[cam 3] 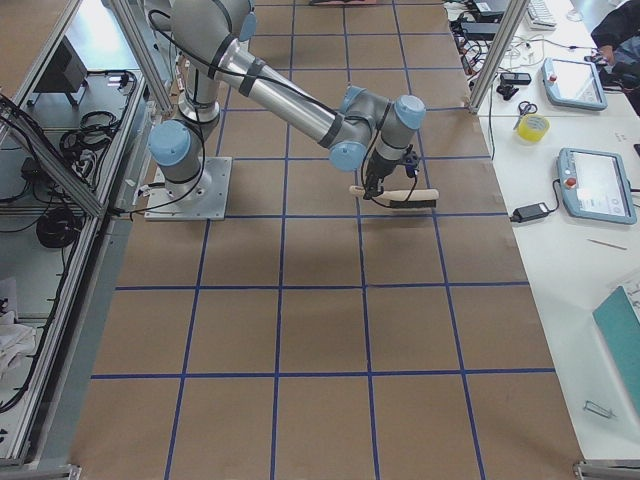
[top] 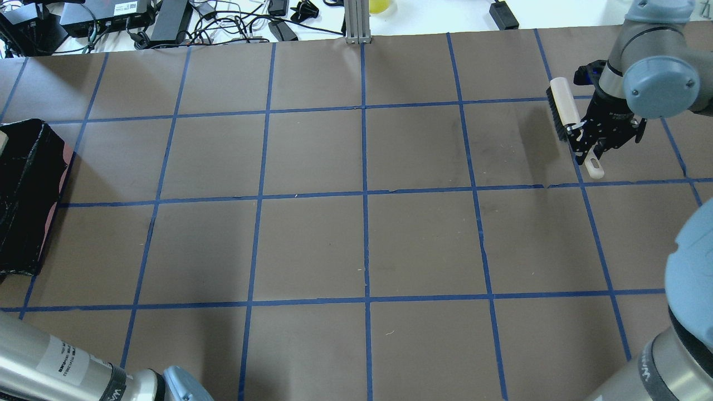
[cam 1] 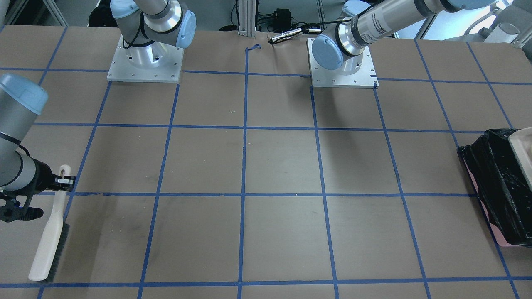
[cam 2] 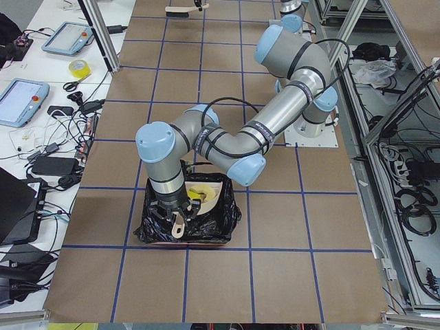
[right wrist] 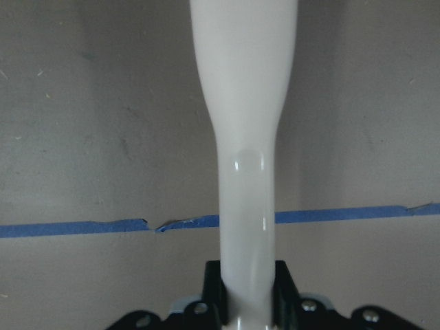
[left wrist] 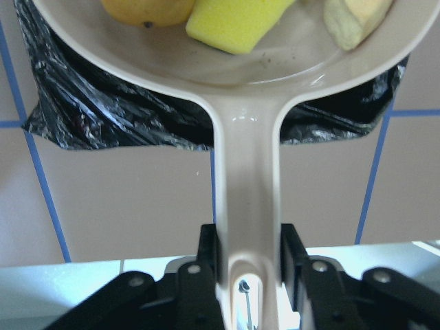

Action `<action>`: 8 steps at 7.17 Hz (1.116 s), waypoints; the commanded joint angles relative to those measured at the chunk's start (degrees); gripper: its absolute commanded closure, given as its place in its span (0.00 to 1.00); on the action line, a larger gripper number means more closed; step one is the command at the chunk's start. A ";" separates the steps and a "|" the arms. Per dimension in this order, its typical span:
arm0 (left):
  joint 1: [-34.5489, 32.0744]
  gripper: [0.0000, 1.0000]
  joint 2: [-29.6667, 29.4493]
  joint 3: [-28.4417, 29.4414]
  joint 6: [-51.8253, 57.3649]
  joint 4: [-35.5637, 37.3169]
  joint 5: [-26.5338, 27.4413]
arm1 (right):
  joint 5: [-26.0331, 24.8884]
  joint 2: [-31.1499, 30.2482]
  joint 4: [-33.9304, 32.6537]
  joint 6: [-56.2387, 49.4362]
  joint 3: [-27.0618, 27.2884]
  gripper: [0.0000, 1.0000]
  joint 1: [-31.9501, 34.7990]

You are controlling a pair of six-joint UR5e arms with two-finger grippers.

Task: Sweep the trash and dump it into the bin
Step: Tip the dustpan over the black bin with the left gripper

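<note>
Now, bin [top: 28, 189]: far left of the table [top: 362, 223], lined with a black bag; the overhead frame cuts it off.
Dustpan [left wrist: 247, 172]: pan over the bin, handle running out past the bag's edge.
Trash: lump [left wrist: 148, 8], wedge [left wrist: 234, 24] and peel [left wrist: 354, 20] lie side by side in the pan.
Left fingers [left wrist: 208, 247]: clamped on the handle from both sides; wrist hangs down at a slight tilt.
Right fingers [right wrist: 214, 282]: closed on the brush handle near its end; wrist points down.
Brush [top: 563, 108]: far right, lengthwise away from the robot, bristles toward the table centre; contact with the table unclear.
</note>
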 commanded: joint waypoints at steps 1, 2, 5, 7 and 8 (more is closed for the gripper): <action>-0.72 1.00 0.00 -0.62 0.17 3.58 6.07 | 0.14 0.15 0.14 -0.17 0.12 1.00 0.00; -0.90 1.00 0.09 -0.71 0.17 4.01 6.79 | 0.13 0.15 0.75 -0.17 0.12 1.00 -0.09; -3.27 1.00 1.05 -4.03 -0.80 10.04 10.39 | 0.22 -0.03 2.07 -0.08 0.90 1.00 -0.09; -4.33 1.00 2.36 -8.25 -0.71 14.90 12.07 | 0.22 -0.03 2.07 0.10 1.17 1.00 -0.09; -4.94 1.00 3.24 -9.14 -0.71 15.09 13.20 | 0.22 -0.03 1.81 0.01 1.17 0.65 -0.09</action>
